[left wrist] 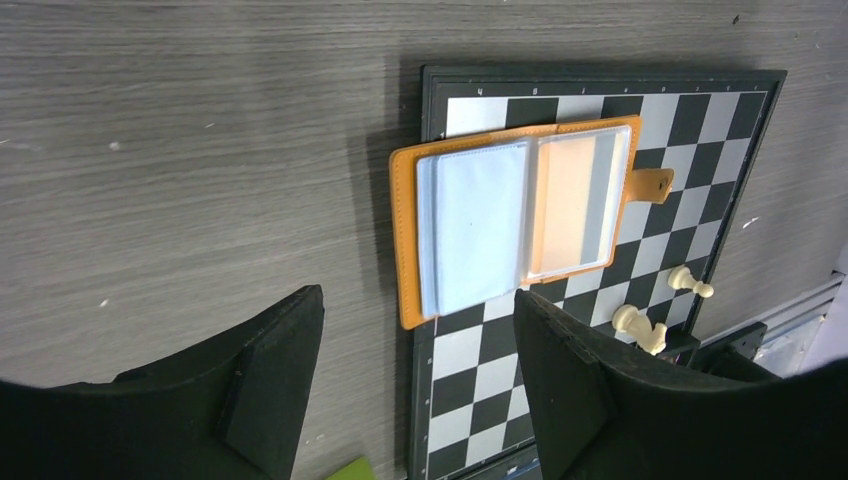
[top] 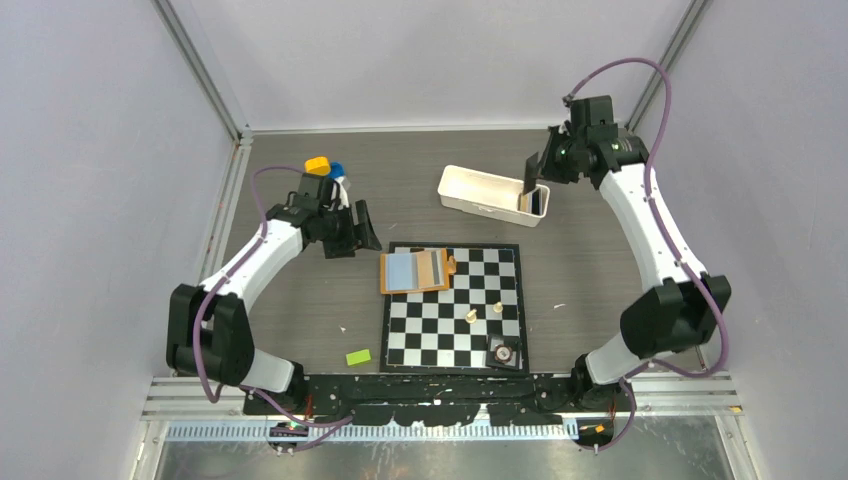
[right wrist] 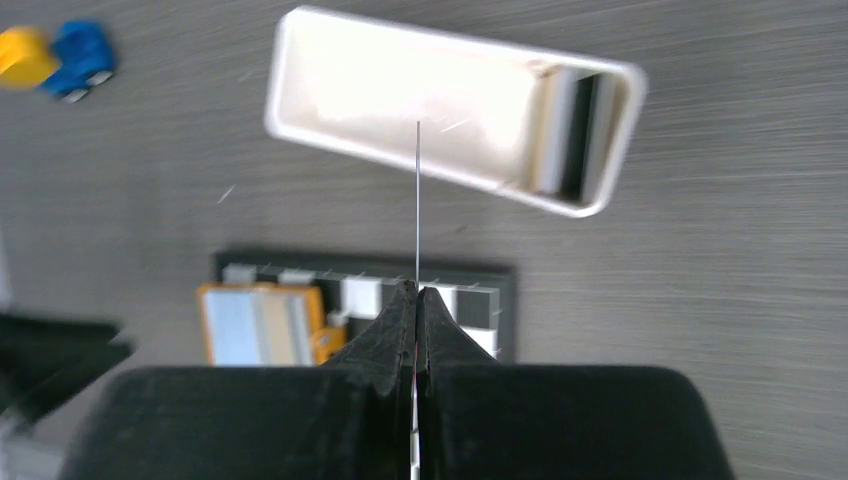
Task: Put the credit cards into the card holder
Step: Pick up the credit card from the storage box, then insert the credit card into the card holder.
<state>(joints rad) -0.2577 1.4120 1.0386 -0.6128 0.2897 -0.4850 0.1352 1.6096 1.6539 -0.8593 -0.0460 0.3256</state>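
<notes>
Grey wood-grain table (top: 272, 189), pale walls around. Top view: card holder (top: 415, 271) lying open on far-left corner of chessboard (top: 455, 330), overhanging table; white tray (top: 470, 190) farther right. Left wrist view, closer: light blue card (left wrist: 470, 225) in holder's left sleeve; left gripper (left wrist: 415, 305) raised just left of holder, jaws wide apart. Right wrist view: right gripper (right wrist: 417, 292) jaws clamped on thin card (right wrist: 417, 200), edge-on, above tray; more cards (right wrist: 565, 130) upright at tray's right end. Pale chess pieces (top: 471, 316) on board, green block (top: 358, 356) near left.
</notes>
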